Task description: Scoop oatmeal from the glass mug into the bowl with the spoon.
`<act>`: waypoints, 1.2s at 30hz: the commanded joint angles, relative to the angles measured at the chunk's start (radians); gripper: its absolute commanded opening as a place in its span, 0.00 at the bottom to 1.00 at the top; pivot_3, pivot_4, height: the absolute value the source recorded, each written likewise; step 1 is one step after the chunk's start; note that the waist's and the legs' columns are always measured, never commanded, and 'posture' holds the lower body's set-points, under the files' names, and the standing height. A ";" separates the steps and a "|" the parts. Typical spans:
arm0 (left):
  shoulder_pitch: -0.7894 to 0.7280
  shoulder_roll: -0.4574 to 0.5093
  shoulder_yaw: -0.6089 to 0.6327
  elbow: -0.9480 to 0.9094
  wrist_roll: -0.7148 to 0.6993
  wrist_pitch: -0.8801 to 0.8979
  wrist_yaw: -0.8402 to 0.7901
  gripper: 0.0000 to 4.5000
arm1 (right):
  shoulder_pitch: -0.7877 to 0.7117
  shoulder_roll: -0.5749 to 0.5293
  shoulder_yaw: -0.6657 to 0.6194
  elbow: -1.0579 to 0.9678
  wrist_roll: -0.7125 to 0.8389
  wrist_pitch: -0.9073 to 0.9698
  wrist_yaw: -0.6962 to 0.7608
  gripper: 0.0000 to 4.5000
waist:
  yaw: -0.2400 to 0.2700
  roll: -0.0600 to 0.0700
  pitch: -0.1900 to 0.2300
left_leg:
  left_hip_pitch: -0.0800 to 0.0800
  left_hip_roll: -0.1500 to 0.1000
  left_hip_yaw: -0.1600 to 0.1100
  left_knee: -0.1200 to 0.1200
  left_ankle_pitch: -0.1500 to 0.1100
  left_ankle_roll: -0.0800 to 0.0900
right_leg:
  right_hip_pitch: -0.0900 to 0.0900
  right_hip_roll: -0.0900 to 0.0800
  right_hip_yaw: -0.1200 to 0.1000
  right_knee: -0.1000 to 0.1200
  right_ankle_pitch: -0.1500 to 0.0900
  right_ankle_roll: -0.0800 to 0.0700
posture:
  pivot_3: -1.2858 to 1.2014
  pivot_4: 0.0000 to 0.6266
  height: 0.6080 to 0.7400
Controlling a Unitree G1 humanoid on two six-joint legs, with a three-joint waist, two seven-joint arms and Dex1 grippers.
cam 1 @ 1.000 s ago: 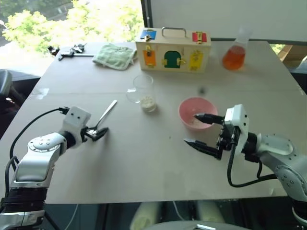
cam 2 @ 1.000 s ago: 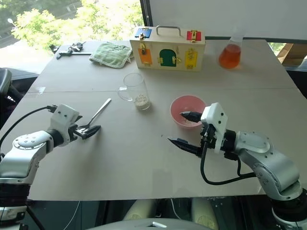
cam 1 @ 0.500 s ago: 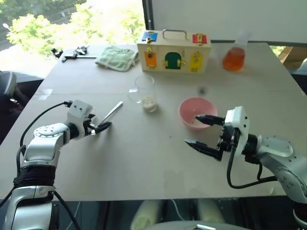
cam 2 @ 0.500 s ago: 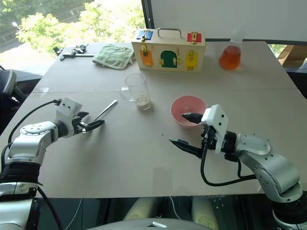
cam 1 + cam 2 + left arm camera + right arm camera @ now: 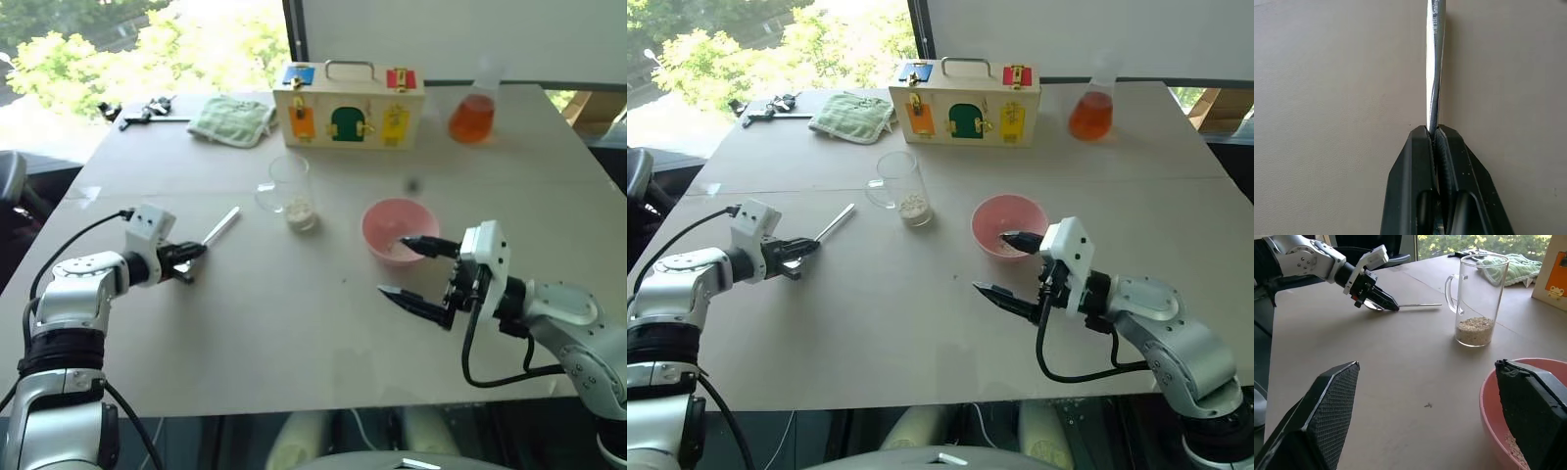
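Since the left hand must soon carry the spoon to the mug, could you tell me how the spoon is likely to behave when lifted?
The spoon is slim shiny metal, so probably stiff and light. The left hand is shut on it edge-on near its bowl end, with the long handle sticking out past the fingertips, so it may pivot or slip in that narrow grip. It will likely need re-gripping before scooping.

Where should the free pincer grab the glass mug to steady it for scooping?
Grip the glass mug around its lower wall, coming level from the bowl side. It stands upright with straight walls, its handle points the opposite way, and the top stays free for the spoon. The right pincer is open nearby.
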 commanded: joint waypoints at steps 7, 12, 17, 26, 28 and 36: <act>0.409 -0.139 0.154 -0.630 -0.290 0.010 -0.014 0.00 | -0.025 0.035 -0.027 -0.003 0.150 0.134 -0.061 1.00 | -0.004 -0.010 0.003 | -0.003 0.001 -0.001 0.001 0.000 0.000 | -0.003 0.001 -0.001 0.000 0.000 0.000 | 0.52 0.24 1.00; 0.387 -0.134 -0.006 -0.720 -0.091 -0.156 0.042 0.00 | -0.064 0.072 -0.011 0.020 0.299 0.353 -0.181 1.00 | 0.016 -0.010 0.003 | -0.001 0.001 -0.001 0.001 -0.001 0.002 | -0.001 0.001 -0.002 0.000 0.001 -0.002 | 0.52 0.24 1.00; 0.249 -0.158 -0.219 -0.643 0.188 -0.480 0.089 0.00 | -0.165 0.199 -0.058 0.105 0.511 0.501 -0.394 1.00 | 0.014 -0.010 0.003 | -0.002 0.001 0.000 0.000 0.001 -0.001 | -0.002 0.001 -0.001 -0.001 0.001 -0.002 | 0.52 0.24 1.00; 0.068 -0.176 -0.337 -0.387 0.378 -0.978 0.156 0.00 | -0.269 0.245 -0.135 0.209 0.671 0.541 -0.621 1.00 | 0.010 -0.010 0.003 | -0.008 0.001 0.000 -0.001 0.001 -0.001 | -0.008 0.001 -0.002 -0.002 0.001 -0.002 | 0.52 0.24 1.00; 0.030 -0.187 -0.343 -0.338 0.384 -1.038 0.174 0.00 | -0.272 0.225 -0.135 0.211 0.658 0.539 -0.617 1.00 | 0.012 -0.010 0.003 | -0.012 0.001 0.000 0.001 0.001 -0.001 | -0.011 0.001 -0.002 0.000 0.001 -0.002 | 0.52 0.24 1.00; -0.021 -0.192 -0.381 -0.223 0.336 -1.093 0.156 0.00 | -0.274 0.161 -0.133 0.203 0.663 0.525 -0.571 1.00 | -0.004 -0.010 0.003 | -0.013 0.000 0.000 0.004 0.001 -0.001 | -0.014 0.001 -0.002 0.005 0.001 -0.002 | 0.52 0.24 1.00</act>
